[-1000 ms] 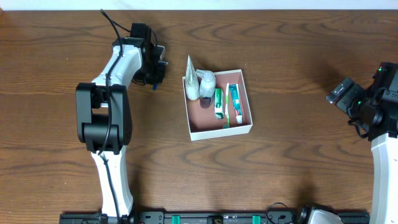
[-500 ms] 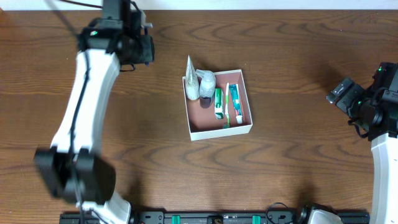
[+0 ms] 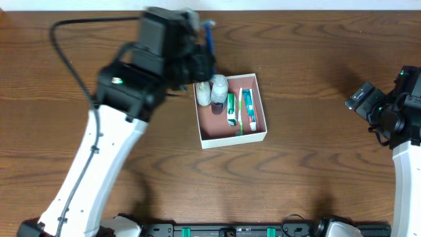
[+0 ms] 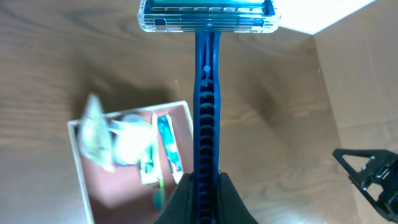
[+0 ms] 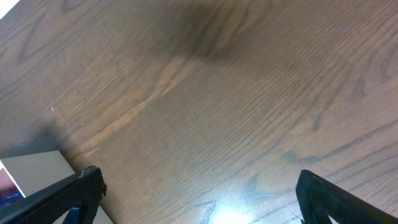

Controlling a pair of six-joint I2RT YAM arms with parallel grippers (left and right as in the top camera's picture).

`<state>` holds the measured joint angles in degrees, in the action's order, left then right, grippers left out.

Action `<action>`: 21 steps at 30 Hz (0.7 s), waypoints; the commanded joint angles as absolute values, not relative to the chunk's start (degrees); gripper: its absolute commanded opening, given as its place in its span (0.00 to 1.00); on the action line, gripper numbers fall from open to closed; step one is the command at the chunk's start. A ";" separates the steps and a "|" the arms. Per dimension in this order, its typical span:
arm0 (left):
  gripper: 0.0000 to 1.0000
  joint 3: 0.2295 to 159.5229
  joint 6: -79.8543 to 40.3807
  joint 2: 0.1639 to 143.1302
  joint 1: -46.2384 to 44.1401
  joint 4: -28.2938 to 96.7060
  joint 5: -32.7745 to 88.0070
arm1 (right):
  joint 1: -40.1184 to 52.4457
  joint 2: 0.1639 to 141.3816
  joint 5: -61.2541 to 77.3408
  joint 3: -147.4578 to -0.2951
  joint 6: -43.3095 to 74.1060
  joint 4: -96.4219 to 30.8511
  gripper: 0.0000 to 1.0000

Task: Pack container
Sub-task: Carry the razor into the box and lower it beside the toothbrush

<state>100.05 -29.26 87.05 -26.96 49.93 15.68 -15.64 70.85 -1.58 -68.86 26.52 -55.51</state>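
Gripping a blue razor by the lower end of its ribbed handle, the left claw is clenched on it, with the clear blade head sticking out beyond the fingers.

Position: from above, razor and claw hang over the surface at the container's far-left corner. The container lies just on the robot's side of the razor; in the left wrist view it sits below and left of the handle.

Long axis: the razor runs roughly far-to-near, close to parallel with the items already packed. I judge little turning is needed before it goes in.

Nearer arm: left, almost over the container. The right claw is spread wide with nothing between its fingers, well apart at the right edge of the surface.

Container contents:
- two pale bottles, crowded into the far-left corner;
- a green tube and a teal tube, lying side by side, lengthwise;
- a thin white-and-green stick between the tubes, perhaps a toothbrush; too small to be sure.

Free room: bare reddish floor in the near-left part, which looks the likeliest bed for the razor.

Risk, as I judge it: the bottles stand directly under the approach.
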 commanded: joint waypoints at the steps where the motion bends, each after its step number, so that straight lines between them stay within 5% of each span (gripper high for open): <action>1: 0.06 99.77 -34.72 90.08 -32.38 49.60 8.05 | -15.94 70.50 -2.35 -69.54 26.09 -55.55 0.99; 21: 0.06 99.59 -38.72 110.43 -40.34 49.21 2.20 | -15.94 70.50 -2.35 -69.54 26.09 -55.55 0.99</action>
<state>99.98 -37.71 108.77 -40.21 48.86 2.98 -15.64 70.85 -1.58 -68.86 26.52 -55.51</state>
